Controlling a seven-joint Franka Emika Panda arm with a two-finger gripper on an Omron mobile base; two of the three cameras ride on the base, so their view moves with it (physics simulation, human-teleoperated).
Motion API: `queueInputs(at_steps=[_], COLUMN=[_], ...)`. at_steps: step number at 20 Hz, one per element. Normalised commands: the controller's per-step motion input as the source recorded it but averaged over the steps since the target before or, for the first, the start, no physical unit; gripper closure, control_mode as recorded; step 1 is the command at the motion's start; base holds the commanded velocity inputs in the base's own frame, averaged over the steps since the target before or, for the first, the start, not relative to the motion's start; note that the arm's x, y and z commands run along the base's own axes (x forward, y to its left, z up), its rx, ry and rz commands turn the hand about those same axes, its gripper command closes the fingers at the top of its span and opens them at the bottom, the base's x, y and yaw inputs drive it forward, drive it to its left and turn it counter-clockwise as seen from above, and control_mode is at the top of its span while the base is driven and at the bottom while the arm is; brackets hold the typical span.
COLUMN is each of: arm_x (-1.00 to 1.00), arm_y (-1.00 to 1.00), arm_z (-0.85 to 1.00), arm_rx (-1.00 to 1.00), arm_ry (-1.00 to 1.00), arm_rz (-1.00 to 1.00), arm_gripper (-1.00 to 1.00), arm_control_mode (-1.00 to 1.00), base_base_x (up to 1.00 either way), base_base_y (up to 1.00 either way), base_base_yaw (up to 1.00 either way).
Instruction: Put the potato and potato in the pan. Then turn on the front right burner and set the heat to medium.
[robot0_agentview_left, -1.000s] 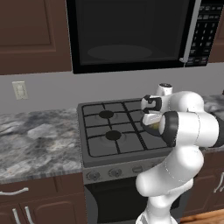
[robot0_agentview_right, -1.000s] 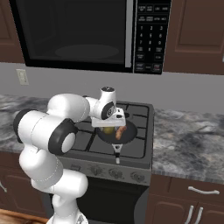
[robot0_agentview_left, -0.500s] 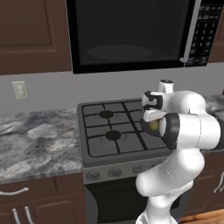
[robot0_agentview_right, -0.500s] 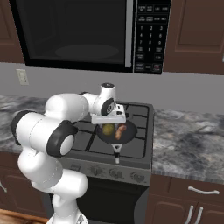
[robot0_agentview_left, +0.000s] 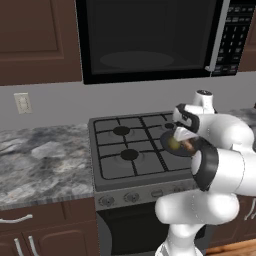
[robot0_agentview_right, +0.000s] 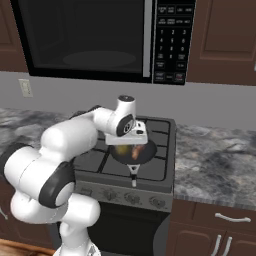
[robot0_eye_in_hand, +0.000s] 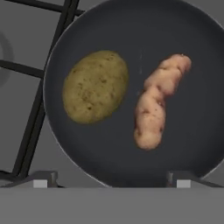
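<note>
The dark pan (robot0_eye_in_hand: 199, 61) sits on the stove's front right burner, seen from straight above in the hand view. Inside it lie both potatoes, apart from each other: the round olive-yellow potato (robot0_eye_in_hand: 95, 86) on the left and the elongated orange-brown potato (robot0_eye_in_hand: 156, 108) on the right. My gripper (robot0_eye_in_hand: 111, 181) hangs open a little above the pan, its fingertips (robot0_eye_in_hand: 43, 179) spread wide with nothing between them. The right base view shows the gripper (robot0_agentview_right: 137, 136) over the pan (robot0_agentview_right: 133, 155), whose thin handle (robot0_agentview_right: 134, 172) points toward the stove front. From the left, the pan (robot0_agentview_left: 176, 146) peeks out beside my forearm.
A black stove (robot0_agentview_left: 127, 150) with iron grates stands between grey marbled counters (robot0_agentview_left: 40, 160). Its row of knobs (robot0_agentview_right: 125, 197) runs along the front panel below the pan handle. A microwave (robot0_agentview_right: 100, 37) hangs overhead. Dark cabinets sit under the counter.
The hand has lifted a little away from the pan and the jaws have spread wider. The orange-brown potato now lies free in the pan beside the round one.
</note>
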Motion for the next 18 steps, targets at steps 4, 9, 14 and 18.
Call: queueInputs(at_steps=[4,9,14,18], arm_x=[-0.51,-0.46,-0.36,-0.20], arm_y=[-0.49,-0.71,-0.76,-0.63], arm_z=[0.21,0.06,0.00,-0.02], arm_rx=[0.00,0.05,0.15,0.16], arm_ry=[-0.07,-0.12,-0.26,-0.34], arm_rz=[0.00,0.00,-0.01,0.00], arm_gripper=[-1.00,-1.00,-1.00,-1.00], arm_control_mode=[-1.00,-1.00,-1.00,-1.00], base_base_x=[0.00,0.00,0.00,0.00], base_base_y=[0.00,0.00,0.00,0.00], base_base_yaw=[0.00,0.00,0.00,0.00])
